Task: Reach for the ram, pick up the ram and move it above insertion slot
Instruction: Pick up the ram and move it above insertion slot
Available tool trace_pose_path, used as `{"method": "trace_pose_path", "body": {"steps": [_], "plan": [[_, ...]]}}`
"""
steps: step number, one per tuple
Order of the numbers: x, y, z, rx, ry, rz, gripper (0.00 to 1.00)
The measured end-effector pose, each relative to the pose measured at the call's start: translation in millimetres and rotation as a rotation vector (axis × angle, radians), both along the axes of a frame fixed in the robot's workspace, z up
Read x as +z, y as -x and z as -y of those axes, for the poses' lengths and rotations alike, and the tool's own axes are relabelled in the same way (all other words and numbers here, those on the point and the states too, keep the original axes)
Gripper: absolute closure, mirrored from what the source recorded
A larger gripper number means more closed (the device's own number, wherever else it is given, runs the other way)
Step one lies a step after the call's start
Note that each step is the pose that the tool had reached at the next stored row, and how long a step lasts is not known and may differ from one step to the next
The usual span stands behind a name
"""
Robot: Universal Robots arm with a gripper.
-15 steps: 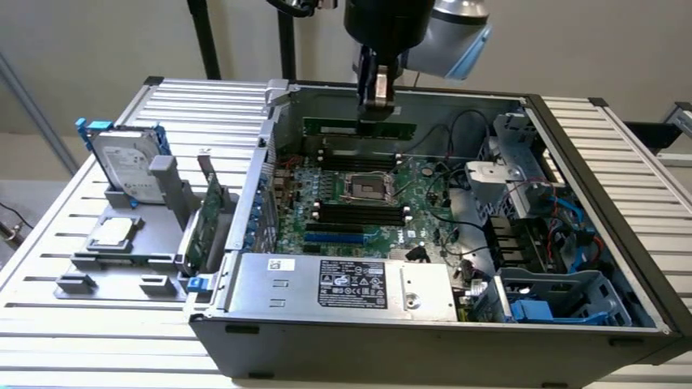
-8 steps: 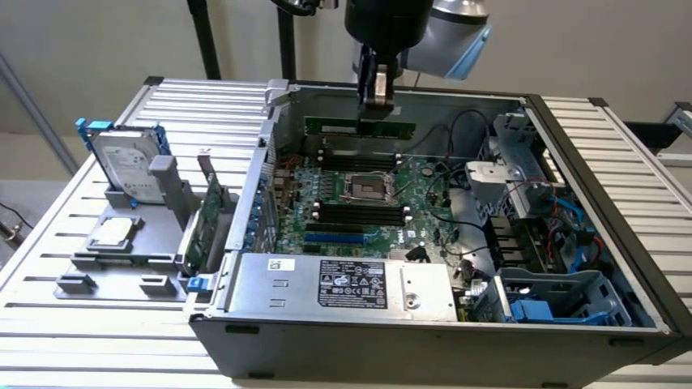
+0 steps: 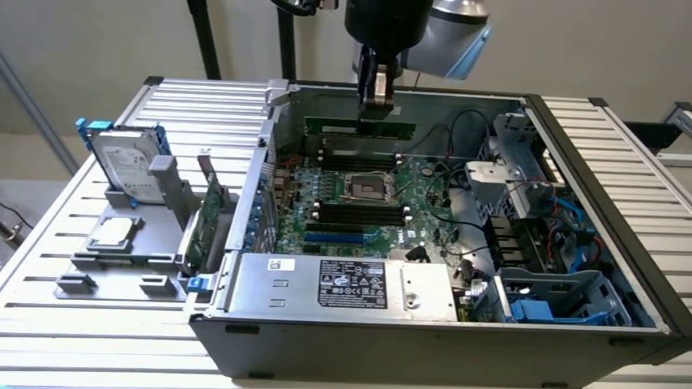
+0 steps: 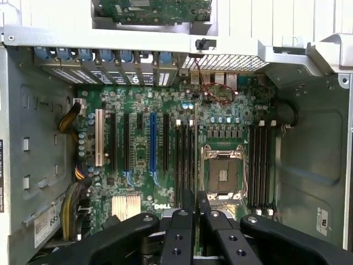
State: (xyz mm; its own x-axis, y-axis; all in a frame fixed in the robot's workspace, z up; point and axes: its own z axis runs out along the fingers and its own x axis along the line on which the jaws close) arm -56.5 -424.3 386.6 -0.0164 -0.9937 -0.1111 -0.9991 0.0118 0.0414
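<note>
Open computer case lying on a slatted metal table, motherboard exposed, empty CPU socket at centre. Gripper suspended over the far part of the case, fingers drawn almost together and clamped on the top edge of the ram. Ram held lifted clear of the board, long edge roughly level, hanging above the memory slots on the far side of the socket, apart from them. In the wrist view, gripper seen from behind, fingers near-parallel with a slim gap, dark slots directly ahead beside the socket.

Handling judgement: light, thin, stiff board; little resistance to bending or twisting; chips and gold contact edge fragile. Best hold: mid-length, on the upper edge, pinching both flat faces, leaving the contact edge free. Present grip apparently close to that, near the middle of the stick. Smooth faces and narrow grip area likely to permit tilting about the pinch point.

Outside the case, towards the exterior view's left: fixture holding a hard drive, a processor and an upright expansion card.
</note>
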Motion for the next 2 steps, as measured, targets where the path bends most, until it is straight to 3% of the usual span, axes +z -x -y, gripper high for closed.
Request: {"method": "trace_pose_path", "body": {"steps": [2], "plan": [[0.0, 0.0, 0.0, 0.0, 0.0, 0.0, 0.87]]}}
